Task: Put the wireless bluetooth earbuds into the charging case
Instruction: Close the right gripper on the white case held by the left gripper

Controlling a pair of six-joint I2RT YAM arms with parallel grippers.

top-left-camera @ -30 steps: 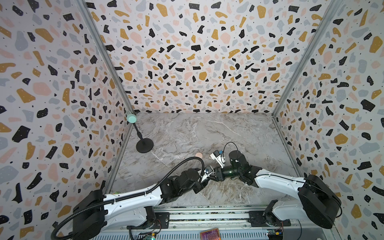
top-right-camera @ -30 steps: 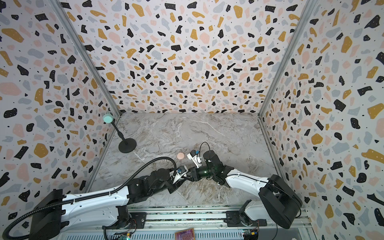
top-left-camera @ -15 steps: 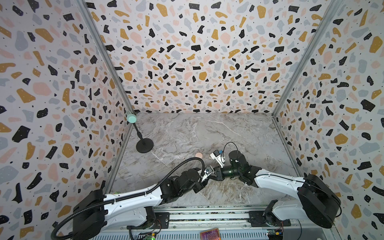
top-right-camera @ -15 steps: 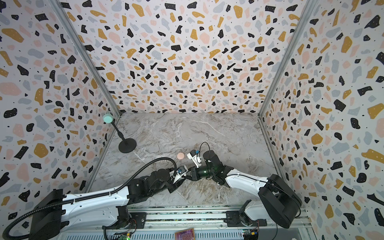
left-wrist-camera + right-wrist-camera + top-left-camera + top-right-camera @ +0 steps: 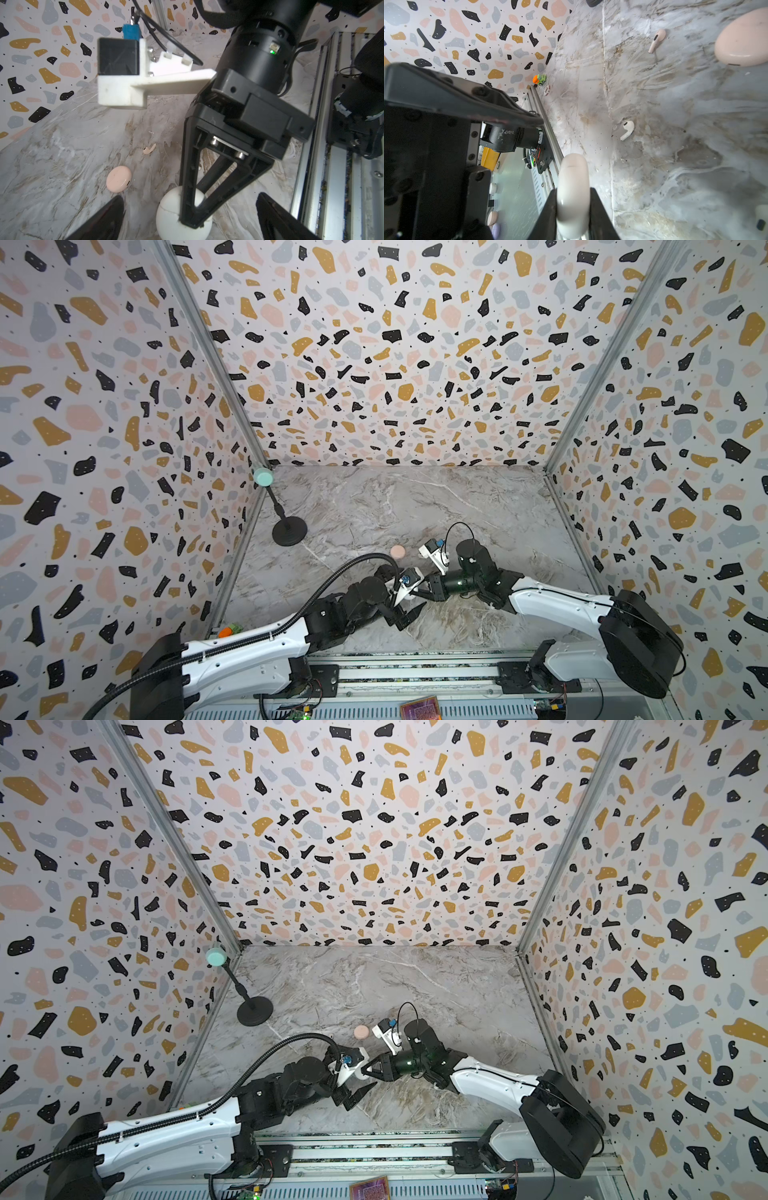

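The only lettering I can find is some dark marks on a small round token [image 5: 547,90], too small for me to read. It sits beside a green-and-orange toy truck [image 5: 539,80] at the front-left corner of the grey marble desk [image 5: 415,506].

My right gripper [image 5: 573,207] has its jaws clamped on the glossy white round plastic charging case [image 5: 572,172]. It holds the case on edge near the middle of the desk's front edge, lifted clear of the marble. A thin seam runs across its shell.

My left gripper [image 5: 359,1080] has its jaws spread wide, 1 on each side of that case and neither touching it.

A pale pink round plastic case [image 5: 397,551], lid down, has a small dark slot at its rim. It lies flat a little in front of the desk's centre.

I see 4 earbuds loose on the marble. The 2 white stemmed plastic earbuds have dark oval grilles and lie apart from both cases. The 2 pale pink stemmed plastic earbuds lie near the pink case, not touching it.
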